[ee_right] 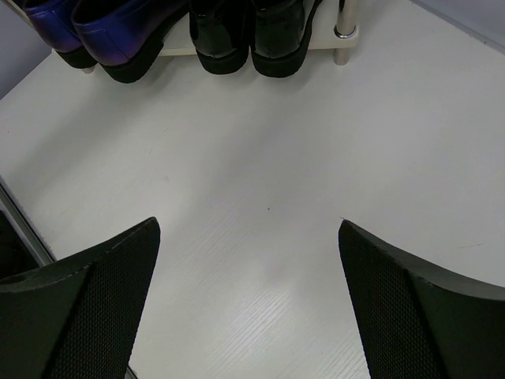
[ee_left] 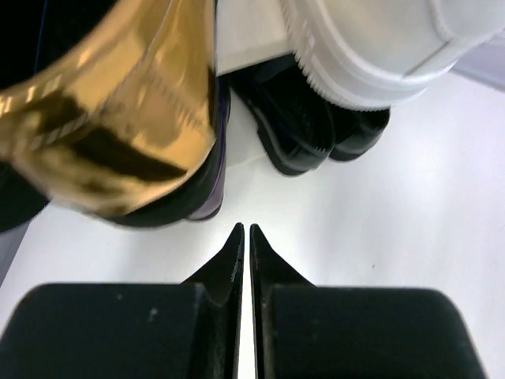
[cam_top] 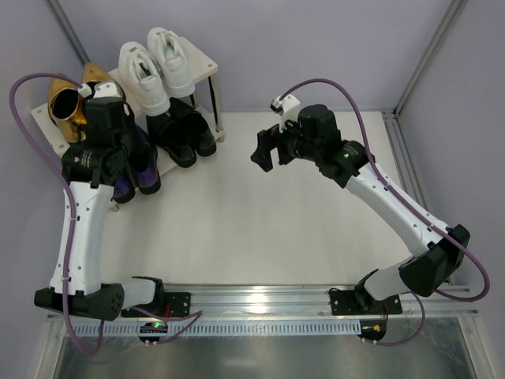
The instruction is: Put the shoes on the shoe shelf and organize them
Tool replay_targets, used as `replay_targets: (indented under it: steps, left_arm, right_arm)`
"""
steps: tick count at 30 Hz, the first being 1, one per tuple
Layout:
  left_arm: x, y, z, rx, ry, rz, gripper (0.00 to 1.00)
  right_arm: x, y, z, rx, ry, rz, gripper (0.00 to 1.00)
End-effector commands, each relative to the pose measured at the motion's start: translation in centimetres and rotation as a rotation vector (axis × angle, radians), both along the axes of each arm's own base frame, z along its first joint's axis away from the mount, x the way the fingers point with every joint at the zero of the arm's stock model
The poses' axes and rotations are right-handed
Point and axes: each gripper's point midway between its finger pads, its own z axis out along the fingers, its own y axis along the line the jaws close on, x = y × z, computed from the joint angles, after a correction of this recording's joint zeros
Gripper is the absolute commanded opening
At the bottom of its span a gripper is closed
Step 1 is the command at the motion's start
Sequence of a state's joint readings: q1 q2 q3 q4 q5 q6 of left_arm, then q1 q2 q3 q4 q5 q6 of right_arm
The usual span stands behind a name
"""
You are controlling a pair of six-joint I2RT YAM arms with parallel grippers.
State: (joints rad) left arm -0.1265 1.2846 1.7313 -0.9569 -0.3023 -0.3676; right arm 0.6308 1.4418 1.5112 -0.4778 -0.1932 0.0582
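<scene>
Overhead, the left arm (cam_top: 79, 213) hides most of the purple shoes (cam_top: 144, 170) on the shoe shelf's (cam_top: 203, 65) lower tier beside the black pair (cam_top: 185, 136). Gold loafers (cam_top: 67, 106) and white sneakers (cam_top: 158, 67) sit on top (the loafer blurs in the left wrist view). The left pincer (ee_left: 243, 237) is closed on nothing just before the shelf, while the right pincer (ee_right: 248, 237) gapes empty well right of it, over the white desk (cam_top: 276, 229) between lilac walls (cam_top: 316, 39).
</scene>
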Motion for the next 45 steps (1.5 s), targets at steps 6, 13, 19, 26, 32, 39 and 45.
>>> replay_targets:
  steps: [6,13,19,26,32,39,45]
  left_arm:
    - [-5.8,1.5,-2.7,0.035,0.133,0.033,0.0]
    - [-4.1,3.7,-2.9,0.168,0.102,0.091,0.0]
    - [-1.0,4.7,-2.2,0.222,0.05,0.121,0.0]
    - [1.2,6.2,0.3,0.244,-0.004,0.163,0.0]
    - [2.2,6.1,1.1,0.235,-0.025,0.161,0.0]
    - [2.0,6.0,0.5,0.226,-0.014,0.158,0.0]
    - [0.6,2.0,1.1,0.04,-0.066,0.006,0.0]
  right_arm:
    - [-0.2,0.1,1.5,0.042,-0.043,0.011,0.94]
    - [-0.2,0.4,1.3,0.05,-0.03,0.019,0.94]
    - [-0.1,0.2,1.3,0.043,-0.036,0.014,0.94]
    - [0.2,-0.1,1.2,0.024,-0.048,-0.001,0.94]
    - [0.5,-0.4,1.1,0.016,-0.049,-0.011,0.94]
    - [0.7,-0.6,0.8,0.009,-0.047,-0.017,0.94]
    - [0.8,-0.7,0.6,0.005,-0.045,-0.02,0.94]
